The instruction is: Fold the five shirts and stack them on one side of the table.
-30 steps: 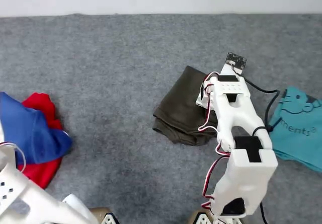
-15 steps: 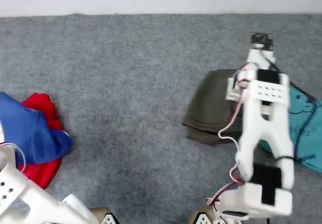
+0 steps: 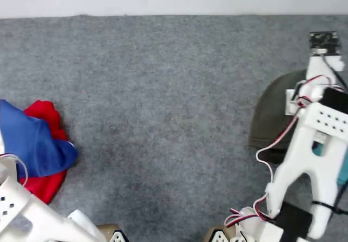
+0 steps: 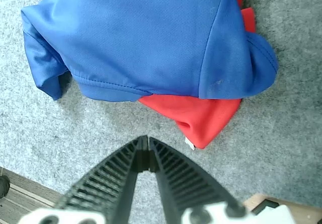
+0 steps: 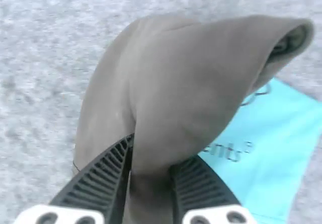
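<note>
Right wrist view shows the right tool [image 5: 151,156] clenched on the olive shirt [image 5: 176,83], with a thick fold of the cloth pinched between its two ribbed black fingers [image 5: 100,176]. The cloth rises away from the fingers in a rounded hump, and a folded edge gapes open at its far end. Beside and beneath it lies the teal shirt [image 5: 261,168], flat on the grey worktop [image 5: 45,58], with part of a dark print showing at the edge of the olive cloth. The olive shirt overlaps the teal one in this view; whether the two touch cannot be told.

In the high view the right arm [image 3: 312,144] stands at the right edge of the worktop [image 3: 163,90] and extends over the olive shirt [image 3: 272,117], which sits near that same edge.

On the opposite, left side are the blue shirt [image 3: 32,141] and the red shirt [image 3: 46,114], both crumpled, the blue one lying on top of the red. The left arm [image 3: 22,209] sits in the near left corner. In the left wrist view the left tool [image 4: 146,156] is closed on nothing, its fingertips meeting, over bare grey surface near the edge of the red shirt [image 4: 201,118]. The blue shirt [image 4: 146,38] is spread across most of that red one.
</note>
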You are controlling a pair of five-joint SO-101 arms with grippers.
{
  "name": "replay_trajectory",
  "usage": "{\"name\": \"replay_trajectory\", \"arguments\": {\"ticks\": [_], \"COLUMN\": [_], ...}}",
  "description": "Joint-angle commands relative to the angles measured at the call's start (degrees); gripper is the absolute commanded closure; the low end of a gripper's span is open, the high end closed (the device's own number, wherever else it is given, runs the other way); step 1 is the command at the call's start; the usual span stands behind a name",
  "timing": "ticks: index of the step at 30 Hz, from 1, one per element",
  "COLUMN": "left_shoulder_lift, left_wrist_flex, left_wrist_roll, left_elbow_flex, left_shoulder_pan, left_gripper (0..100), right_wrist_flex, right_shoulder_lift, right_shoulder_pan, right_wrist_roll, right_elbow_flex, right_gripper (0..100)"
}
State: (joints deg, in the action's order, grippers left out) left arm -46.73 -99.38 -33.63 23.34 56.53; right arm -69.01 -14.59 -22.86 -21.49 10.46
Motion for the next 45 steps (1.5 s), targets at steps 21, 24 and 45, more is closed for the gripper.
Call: {"name": "replay_trajectory", "arguments": {"ticks": [21,24,45], "left_shoulder_lift": [-0.9,-0.9,-0.8], "left_wrist_flex": [-1.1,-1.1,-1.1], "left_wrist_roll": [-0.4,-0.4,-0.4], "left_elbow_flex": [-0.8,-0.8,-0.5], "left_shoulder_pan": [-0.2,-0.2,-0.2], "left_gripper": [98,98,98], "right_wrist_flex": [2.1,6.6,3.3], "right_shoulder_lift": [-2.9,1.4,12.0], "right_shoulder_pan": [-11.8,-14.6,-22.1], "right_wrist_roll": [-5.4,-5.4,-14.2], "right_elbow_flex": [-1.6,-1.6,-13.8], "right_gripper": [98.8,98.8,73.0]}}
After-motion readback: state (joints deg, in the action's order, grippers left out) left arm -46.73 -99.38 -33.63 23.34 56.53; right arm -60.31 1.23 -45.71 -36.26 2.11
